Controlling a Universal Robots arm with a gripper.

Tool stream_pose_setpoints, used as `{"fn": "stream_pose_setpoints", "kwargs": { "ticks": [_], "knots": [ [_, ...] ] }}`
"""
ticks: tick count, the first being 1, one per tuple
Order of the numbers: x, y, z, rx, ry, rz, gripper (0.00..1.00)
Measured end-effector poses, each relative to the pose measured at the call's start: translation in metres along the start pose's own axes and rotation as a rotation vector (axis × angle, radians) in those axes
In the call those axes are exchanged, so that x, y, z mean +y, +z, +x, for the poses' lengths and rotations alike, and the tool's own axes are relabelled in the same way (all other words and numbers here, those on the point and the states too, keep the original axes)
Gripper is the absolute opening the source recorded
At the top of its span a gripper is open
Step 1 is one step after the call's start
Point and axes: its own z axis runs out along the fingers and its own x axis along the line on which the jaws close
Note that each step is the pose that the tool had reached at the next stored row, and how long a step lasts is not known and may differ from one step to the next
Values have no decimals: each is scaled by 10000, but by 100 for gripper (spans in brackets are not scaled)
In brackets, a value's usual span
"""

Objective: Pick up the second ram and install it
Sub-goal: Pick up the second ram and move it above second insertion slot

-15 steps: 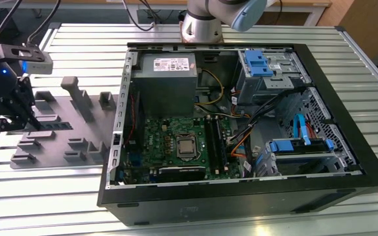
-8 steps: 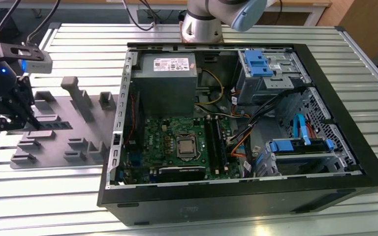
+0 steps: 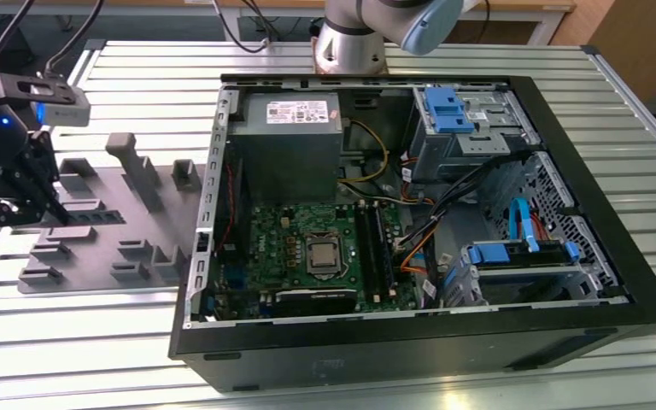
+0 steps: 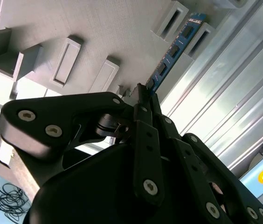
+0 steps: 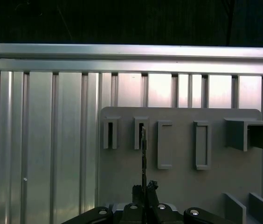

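The second ram [image 4: 173,51] is a thin blue stick with dark chips, and it runs out from between my fingertips toward the raised slots of the grey holder plate [image 4: 75,28]. It appears edge-on as a thin dark line [image 5: 143,154] in the first wrist view, with its far end over one slot [image 5: 140,133]. My gripper [image 4: 143,91] is shut on the near end of the stick, and its tips [image 5: 144,187] pinch that edge. In the exterior view my gripper [image 3: 14,201] hangs over the holder plate [image 3: 112,231] at the exterior view's left, well away from the green motherboard [image 3: 305,248].
An open black computer case [image 3: 419,342] lies to the exterior view's right of the holder, with long black slot rails [image 3: 376,248] beside the processor, a power supply [image 3: 288,137] and blue drive brackets [image 3: 453,111]. The ribbed metal table [image 3: 66,342] stretches all around.
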Motion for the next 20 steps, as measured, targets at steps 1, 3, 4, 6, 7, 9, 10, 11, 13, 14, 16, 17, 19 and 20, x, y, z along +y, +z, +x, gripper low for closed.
{"fn": "stream_pose_setpoints", "kwargs": {
  "ticks": [1, 3, 4, 6, 7, 9, 10, 11, 13, 14, 16, 17, 19, 20],
  "knots": [
    [0, -2, 0, 0, 0, 0, 14],
    [0, -6, 0, 0, 0, 0, 14],
    [0, -8, 0, 0, 0, 0, 14],
    [0, -12, 0, 0, 1, 0, 14],
    [0, -15, 0, 0, 0, 0, 14],
    [0, -22, 0, 0, 0, -1, 14],
    [0, -26, 0, 1, 0, -1, 14],
    [0, -30, 0, 0, 0, 0, 14],
    [0, -36, 0, 0, 0, 0, 14],
    [-1, -40, 0, 0, 0, 0, 14],
    [-1, -48, 0, 0, 0, 1, 14],
    [-1, -51, 0, 0, 0, 1, 14],
    [-1, -59, 0, 0, 0, 0, 14],
    [-1, -63, 0, 0, 1, 0, 14]
  ]
}}
